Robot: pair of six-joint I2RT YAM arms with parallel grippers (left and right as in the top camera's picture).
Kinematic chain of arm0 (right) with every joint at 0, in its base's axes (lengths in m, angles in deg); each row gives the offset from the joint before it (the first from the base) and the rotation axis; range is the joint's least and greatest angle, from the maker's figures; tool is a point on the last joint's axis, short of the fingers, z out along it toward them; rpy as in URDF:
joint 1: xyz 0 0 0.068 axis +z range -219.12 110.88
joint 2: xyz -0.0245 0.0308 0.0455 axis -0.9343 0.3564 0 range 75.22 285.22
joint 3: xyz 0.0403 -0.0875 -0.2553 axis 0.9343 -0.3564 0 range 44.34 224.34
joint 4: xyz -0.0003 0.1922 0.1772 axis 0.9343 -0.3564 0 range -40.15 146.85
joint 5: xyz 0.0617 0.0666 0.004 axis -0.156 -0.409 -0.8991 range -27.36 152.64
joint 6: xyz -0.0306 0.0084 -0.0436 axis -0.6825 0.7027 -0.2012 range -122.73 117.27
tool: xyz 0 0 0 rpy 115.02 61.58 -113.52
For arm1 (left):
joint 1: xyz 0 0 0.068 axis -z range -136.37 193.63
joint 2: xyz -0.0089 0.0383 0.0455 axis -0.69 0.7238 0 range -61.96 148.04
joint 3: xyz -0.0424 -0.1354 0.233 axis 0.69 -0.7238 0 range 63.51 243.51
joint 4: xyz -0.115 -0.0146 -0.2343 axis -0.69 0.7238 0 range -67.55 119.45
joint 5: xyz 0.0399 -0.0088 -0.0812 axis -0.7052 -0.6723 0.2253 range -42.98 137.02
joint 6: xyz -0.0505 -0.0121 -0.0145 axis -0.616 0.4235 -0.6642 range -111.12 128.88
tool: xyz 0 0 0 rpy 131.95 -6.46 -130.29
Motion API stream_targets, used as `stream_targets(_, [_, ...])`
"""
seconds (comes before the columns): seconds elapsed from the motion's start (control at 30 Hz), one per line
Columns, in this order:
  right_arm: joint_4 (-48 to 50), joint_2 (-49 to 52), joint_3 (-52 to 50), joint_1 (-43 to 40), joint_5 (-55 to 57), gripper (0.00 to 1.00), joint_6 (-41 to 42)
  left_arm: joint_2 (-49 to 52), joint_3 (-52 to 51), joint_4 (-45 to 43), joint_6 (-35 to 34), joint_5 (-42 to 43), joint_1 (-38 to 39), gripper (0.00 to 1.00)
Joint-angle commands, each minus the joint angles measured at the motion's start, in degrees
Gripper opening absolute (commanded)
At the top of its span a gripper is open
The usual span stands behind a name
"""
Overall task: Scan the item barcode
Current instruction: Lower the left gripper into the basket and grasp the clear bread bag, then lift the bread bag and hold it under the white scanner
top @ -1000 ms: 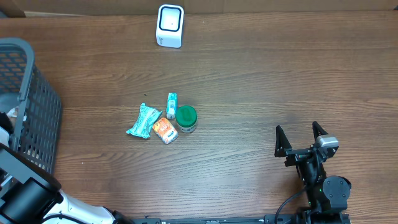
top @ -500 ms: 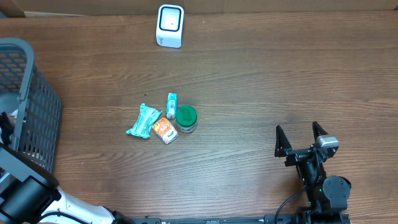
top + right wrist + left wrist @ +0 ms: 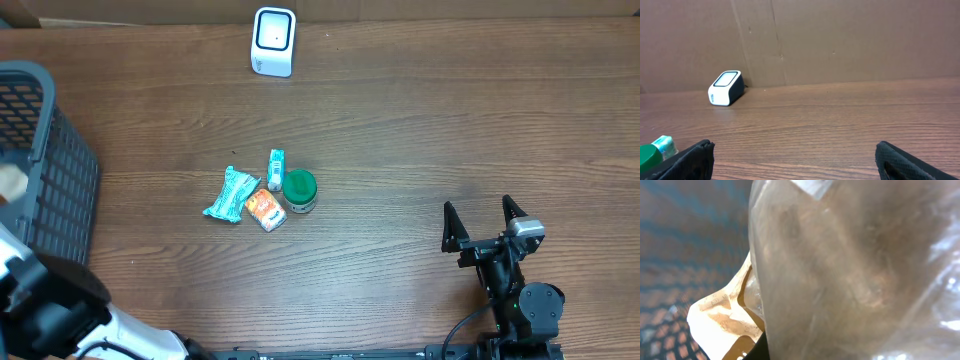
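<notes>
Starting at the left edge, the overhead view shows the dark mesh basket (image 3: 45,130) and, below it, the left arm (image 3: 45,305). A pale blurred patch (image 3: 10,182) lies inside the basket wall, too vague to name from above. The left wrist view gives what the overhead cannot: a clear plastic bag (image 3: 855,270) fills almost the whole frame, close to the lens, with a cream-coloured packet (image 3: 720,325) beside it at lower left and the basket mesh blurred behind. The left gripper itself shows only as a bit of black finger at the bottom of the left wrist view. Its fingers are closed, but whether the bag sits between them I cannot tell.

Toward the middle of the table (image 3: 400,130) four small items lie close together: a teal wrapper (image 3: 231,195), an orange packet (image 3: 265,209) touching it, a teal-and-white box (image 3: 276,168) and a green-lidded jar (image 3: 299,189). The right wrist view catches only the jar lid and the box, at its lower left corner. The white scanner (image 3: 273,41) stands at the far edge, well apart from them — a rounded square from above, a wedge before a cardboard wall (image 3: 840,40) from the right wrist.

At the right, the right gripper (image 3: 477,204) is well above the table with its fingers spread wide, holding nothing.
</notes>
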Motion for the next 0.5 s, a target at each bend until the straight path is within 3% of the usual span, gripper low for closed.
stream_targets(0.0, [0.31, -0.42, -0.59, 0.26, 0.57, 1.0, 0.04, -7.61, 8.02, 1.11, -7.58, 1.31, 5.64, 0.04])
stream_targets(0.13, [0.31, -0.42, -0.61, 0.26, 0.57, 1.0, 0.04, -12.48, 9.33, 2.12, -9.03, 1.2, 15.17, 0.04])
stream_targets(0.2, [0.31, -0.42, -0.59, 0.26, 0.57, 1.0, 0.04, -14.64, 9.33, 4.52, -11.63, 0.66, 23.87, 0.04])
stream_targets(0.4, [0.31, -0.42, -0.61, 0.28, 0.57, 1.0, 0.04, -13.75, 7.54, 8.96, -16.94, 0.9, 42.29, 0.04])
stream_targets(0.47, [0.31, -0.42, -0.59, 0.26, 0.57, 1.0, 0.04, -11.8, 4.66, 9.64, -22.16, 0.87, 51.12, 0.04])
